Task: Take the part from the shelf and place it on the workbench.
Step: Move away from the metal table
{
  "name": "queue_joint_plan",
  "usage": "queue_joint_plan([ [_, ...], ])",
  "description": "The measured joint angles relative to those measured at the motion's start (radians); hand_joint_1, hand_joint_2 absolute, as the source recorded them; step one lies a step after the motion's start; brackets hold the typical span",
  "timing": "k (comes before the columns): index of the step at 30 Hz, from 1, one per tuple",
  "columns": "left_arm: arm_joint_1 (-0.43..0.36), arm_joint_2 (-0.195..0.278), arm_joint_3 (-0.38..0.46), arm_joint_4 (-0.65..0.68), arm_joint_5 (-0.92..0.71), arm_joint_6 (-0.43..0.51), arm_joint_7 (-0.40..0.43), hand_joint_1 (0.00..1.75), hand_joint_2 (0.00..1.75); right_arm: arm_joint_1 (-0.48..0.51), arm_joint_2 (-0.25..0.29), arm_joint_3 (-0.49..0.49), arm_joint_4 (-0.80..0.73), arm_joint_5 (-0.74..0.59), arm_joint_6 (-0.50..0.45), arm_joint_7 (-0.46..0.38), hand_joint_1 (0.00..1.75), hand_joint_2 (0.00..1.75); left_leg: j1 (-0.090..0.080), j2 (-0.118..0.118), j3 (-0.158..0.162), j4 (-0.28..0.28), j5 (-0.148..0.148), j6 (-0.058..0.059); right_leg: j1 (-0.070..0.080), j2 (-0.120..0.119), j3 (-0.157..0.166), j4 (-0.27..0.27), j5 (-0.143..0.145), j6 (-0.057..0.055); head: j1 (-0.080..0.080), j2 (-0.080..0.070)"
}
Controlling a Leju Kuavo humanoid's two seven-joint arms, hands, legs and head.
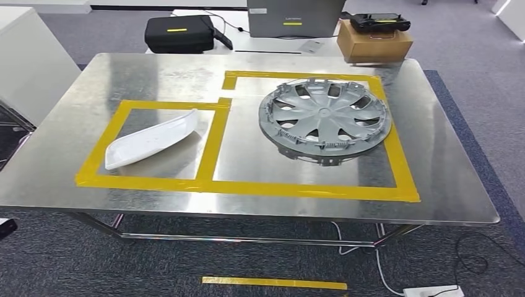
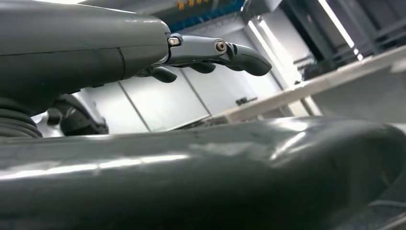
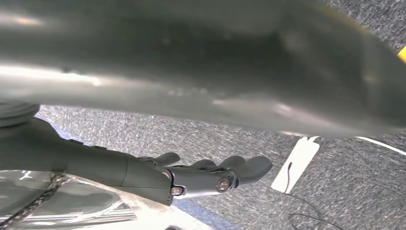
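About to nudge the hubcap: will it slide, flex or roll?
The hubcap lies flat on the shiny metal table, so it would probably slide, not roll. Its thin spoked plastic looks light and somewhat flexible. The rim clips look snappable; push gently.

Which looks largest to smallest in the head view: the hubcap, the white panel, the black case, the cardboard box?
1. hubcap
2. white panel
3. black case and cardboard box: they look about alike, and both sit farther from the camera, so I would not rank them.
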Motion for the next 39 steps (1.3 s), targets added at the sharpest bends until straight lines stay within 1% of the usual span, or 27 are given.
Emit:
queue_joint_plan([
  [8, -0.019, -0.035, 0.056, 0.101, -0.009, 0.014, 0.018, 0.0, 0.0, 0.001, 0.0, -0.009, 0.0, 0.0, -0.001, 0.0, 0.0, 0.0, -0.001, 0.0, 0.001, 0.0, 0.0, 0.0, 0.0, 0.001, 0.013, 0.0, 0.0, 0.001, 0.0, 0.0],
  [12, -0.024, -0.074, 0.108, 0.2, -0.014, 0.05, 0.037, 0.0, 0.0, 0.004, 0.0, -0.014, 0.0, 0.0, -0.003, 0.0, 0.0, 0.0, -0.001, 0.0, 0.001, 0.0, -0.002, 0.0, 0.0, 0.0, 0.013, 0.0, 0.0, 0.001, 0.0, 0.0],
  [14, -0.025, -0.102, 0.133, 0.243, -0.01, 0.053, 0.027, 0.0, 0.0, 0.005, 0.0, -0.018, 0.0, 0.0, -0.004, 0.0, 0.0, 0.0, -0.001, 0.0, 0.001, 0.0, -0.002, 0.0, 0.0, 0.0, 0.013, 0.0, -0.001, 0.001, 0.0, 0.0],
  [15, -0.025, -0.12, 0.146, 0.263, 0.001, 0.05, 0.011, 0.0, 0.0, 0.006, 0.0, -0.019, 0.0, -0.001, -0.005, -0.001, 0.0, 0.0, -0.001, 0.0, 0.001, 0.0, -0.002, 0.001, -0.001, 0.0, 0.013, 0.0, -0.001, 0.001, 0.0, 0.0],
  [17, -0.025, -0.171, 0.18, 0.302, 0.048, 0.029, -0.043, 0.0, 0.0, 0.008, 0.0, -0.024, 0.0, -0.002, -0.006, -0.004, 0.0, 0.0, -0.002, 0.0, 0.002, 0.0, -0.003, 0.001, -0.002, -0.001, 0.013, 0.0, -0.001, 0.001, 0.0, 0.0],
  [20, -0.023, -0.268, 0.247, 0.359, 0.148, -0.028, -0.126, 0.0, 0.0, 0.01, 0.0, -0.034, 0.0, -0.004, -0.01, -0.008, 0.0, 0.0, -0.003, -0.001, 0.003, 0.0, -0.003, 0.002, -0.003, -0.001, 0.014, 0.0, -0.002, 0.002, 0.0, 0.0],
  [22, -0.02, -0.331, 0.29, 0.393, 0.199, -0.076, -0.144, 0.0, 0.0, 0.011, 0.0, -0.039, 0.0, -0.003, -0.013, -0.009, 0.0, 0.0, -0.004, 0.0, 0.003, 0.0, -0.004, 0.003, -0.003, 0.0, 0.015, 0.0, -0.002, 0.002, 0.0, 0.0],
  [25, -0.011, -0.404, 0.354, 0.43, 0.258, -0.156, -0.165, 0.0, 0.0, 0.014, 0.0, -0.045, 0.001, 0.0, -0.015, -0.007, 0.0, 0.0, -0.005, 0.0, 0.004, 0.001, -0.004, 0.003, -0.004, -0.001, 0.014, -0.001, -0.002, 0.003, 0.0, 0.0],
  [30, 0.0, -0.499, 0.42, 0.476, 0.284, -0.291, -0.185, 0.0, 0.0, 0.017, 0.0, -0.058, 0.001, 0.003, -0.015, -0.001, 0.0, 0.0, -0.005, -0.001, 0.005, 0.001, -0.005, 0.005, -0.004, -0.001, 0.014, -0.001, -0.003, 0.005, 0.0, 0.0],
  [35, 0.002, -0.56, 0.457, 0.499, 0.301, -0.355, -0.192, 0.0, 0.0, 0.02, 0.0, -0.059, 0.001, 0.011, -0.015, 0.002, 0.0, 0.0, -0.005, -0.001, 0.006, 0.001, -0.005, 0.005, -0.004, -0.001, 0.016, -0.001, -0.003, 0.005, 0.0, 0.0],
  [39, 0.004, -0.608, 0.467, 0.507, 0.296, -0.407, -0.181, 0.0, 0.0, 0.021, 0.0, -0.059, 0.001, 0.019, -0.014, 0.006, 0.0, 0.0, -0.005, -0.001, 0.006, 0.001, -0.005, 0.005, -0.004, -0.001, 0.018, -0.001, -0.003, 0.005, 0.0, 0.0],
])
